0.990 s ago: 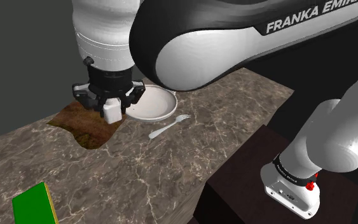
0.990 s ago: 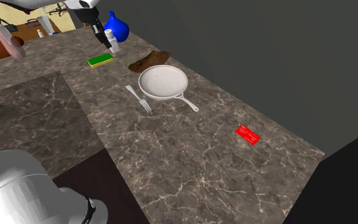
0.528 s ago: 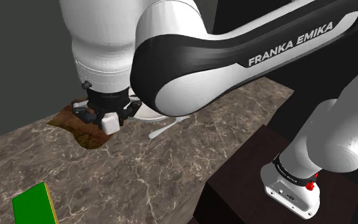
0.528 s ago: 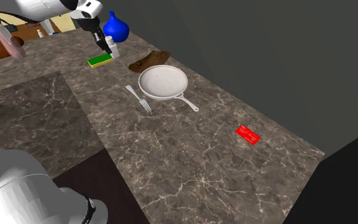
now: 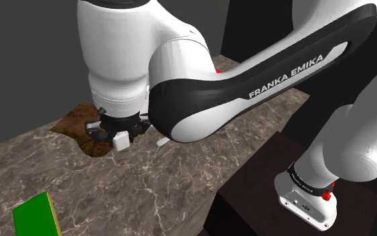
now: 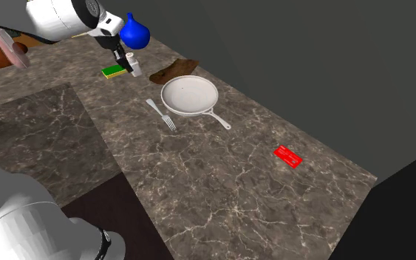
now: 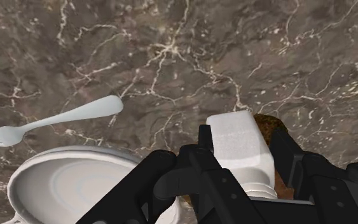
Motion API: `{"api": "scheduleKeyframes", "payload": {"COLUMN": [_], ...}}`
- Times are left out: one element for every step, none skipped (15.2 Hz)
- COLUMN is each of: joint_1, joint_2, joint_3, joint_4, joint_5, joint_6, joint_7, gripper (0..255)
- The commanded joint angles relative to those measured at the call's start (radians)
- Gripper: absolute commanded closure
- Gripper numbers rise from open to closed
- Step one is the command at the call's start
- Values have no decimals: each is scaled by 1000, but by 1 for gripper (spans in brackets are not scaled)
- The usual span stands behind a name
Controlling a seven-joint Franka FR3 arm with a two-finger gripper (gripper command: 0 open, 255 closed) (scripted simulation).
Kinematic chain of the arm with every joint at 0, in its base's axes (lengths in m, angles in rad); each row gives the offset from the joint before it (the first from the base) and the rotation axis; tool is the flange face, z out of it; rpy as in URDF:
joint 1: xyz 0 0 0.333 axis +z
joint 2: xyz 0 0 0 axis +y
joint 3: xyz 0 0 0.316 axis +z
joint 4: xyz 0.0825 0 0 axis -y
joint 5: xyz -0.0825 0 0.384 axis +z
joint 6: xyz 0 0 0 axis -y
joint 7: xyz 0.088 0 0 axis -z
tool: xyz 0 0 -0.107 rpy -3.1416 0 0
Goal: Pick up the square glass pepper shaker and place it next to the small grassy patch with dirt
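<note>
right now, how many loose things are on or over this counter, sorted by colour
white: 3 (shaker, pan, fork)
green: 1 (flat block)
blue: 1 (bulb-shaped thing)
red: 1 (card)
brown: 1 (dirt patch)
total: 7

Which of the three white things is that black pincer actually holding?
The small square shaker, clasped in the pincer; the fork and frying pan lie free on the counter.
</note>
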Motion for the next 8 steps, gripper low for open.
{"api": "scheduleKeyframes", "payload": {"joint_1": [0,1,1,2,2,3,4,5], "joint_2": [10,16,23,29,36,43,51,58], "joint_3": [0,0,-1,-1,-1,-2,-3,-4], "joint_4": [-17,-25,-33,-40,-47,-54,-61,-67], "joint_5": [-14,-23,-31,-40,-50,-60,-70,-81], "joint_6": [24,35,47,58,69,80,91,102], "joint_7": [12,19,27,35,43,51,60,69], "gripper": [255,255,255,255,255,255,255,255]}}
